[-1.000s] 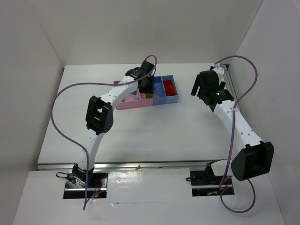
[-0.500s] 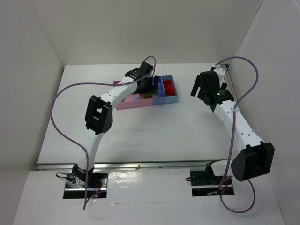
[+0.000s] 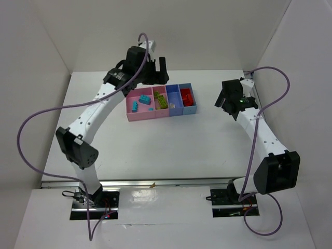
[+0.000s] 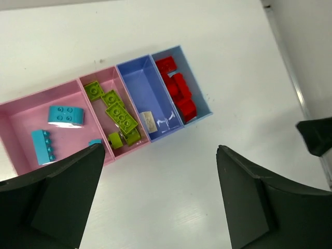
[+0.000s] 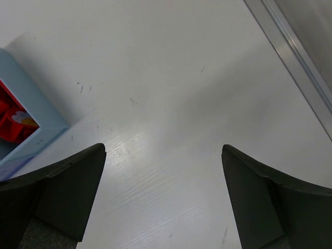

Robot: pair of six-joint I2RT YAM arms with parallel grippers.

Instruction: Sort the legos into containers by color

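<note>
The containers point(image 3: 161, 110) form a joined row at mid-table. In the left wrist view the left pink bin point(image 4: 21, 111) holds cyan legos point(image 4: 65, 114). The second pink bin holds yellow-green legos point(image 4: 119, 115). One beige lego point(image 4: 149, 121) lies in the periwinkle bin point(image 4: 140, 83), and red legos point(image 4: 179, 92) fill the light blue bin point(image 4: 194, 78). My left gripper point(image 3: 157, 72) point(image 4: 160, 150) hangs high above the bins, open and empty. To the right of the bins, my right gripper point(image 3: 226, 98) point(image 5: 163, 150) is open and empty over bare table, with the light blue bin's corner point(image 5: 36, 111) at its left.
White walls enclose the table on the left, back and right. A metal rail point(image 5: 295, 57) runs along the table's right edge near the right gripper. Purple cables point(image 3: 31, 135) loop off both arms.
My left arm has lifted up and back from inside the row of bins, leaving them uncovered, and its jaws now stand wide. The right gripper has shifted slightly right.
</note>
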